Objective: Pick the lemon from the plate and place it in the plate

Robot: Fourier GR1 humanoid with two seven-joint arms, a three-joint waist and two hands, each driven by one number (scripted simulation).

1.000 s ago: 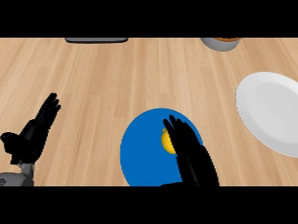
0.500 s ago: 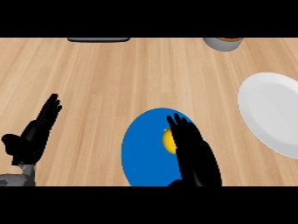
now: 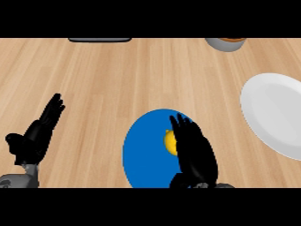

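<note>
A yellow lemon [image 3: 170, 142] lies on the blue plate [image 3: 146, 152] at the lower middle of the head view. My right hand [image 3: 195, 152] is over that plate with straight fingers, covering the lemon's right side; only a sliver of yellow shows at its left edge. Whether the hand touches the lemon cannot be told. A white plate [image 3: 284, 114] with nothing on it sits at the right edge. My left hand [image 3: 39, 132] rests open at the lower left, fingers pointing up, away from both plates.
At the top edge a dark flat object [image 3: 100, 39] and a grey bowl with something orange in it [image 3: 226, 43] are partly cut off. Bare wooden counter [image 3: 133, 75] lies between them and the plates.
My right hand has shifted slightly up in the view over the blue plate, still covering part of the lemon. The left hand and both plates have stayed put.
</note>
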